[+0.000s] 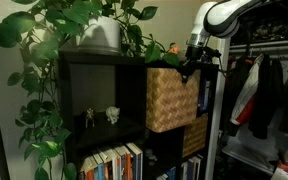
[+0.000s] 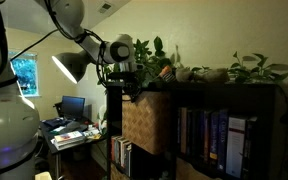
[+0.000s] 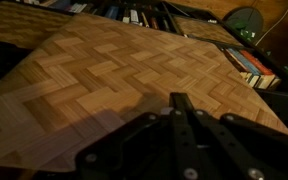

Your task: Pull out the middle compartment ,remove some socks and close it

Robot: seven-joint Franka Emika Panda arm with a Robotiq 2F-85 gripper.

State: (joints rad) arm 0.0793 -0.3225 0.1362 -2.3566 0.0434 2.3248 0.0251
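The middle compartment, a tan woven wicker basket [image 1: 169, 100], sticks partly out of the black shelf unit [image 1: 94, 62] in both exterior views [image 2: 144, 122]. My gripper [image 1: 191, 66] is at the basket's upper front corner, and in an exterior view [image 2: 130, 88] it sits just above the basket's top edge. In the wrist view the basket's woven face [image 3: 114, 70] fills the picture and the fingers [image 3: 181, 102] are pressed together with nothing seen between them. The socks are not in view.
Leafy plants [image 1: 84, 20] stand on top of the shelf. Books [image 1: 114, 162] fill the lower cells, and a smaller, darker basket [image 1: 195, 138] sits below. Clothes [image 1: 259, 90] hang beside the unit. A lamp [image 2: 72, 66] and a desk [image 2: 69, 135] stand nearby.
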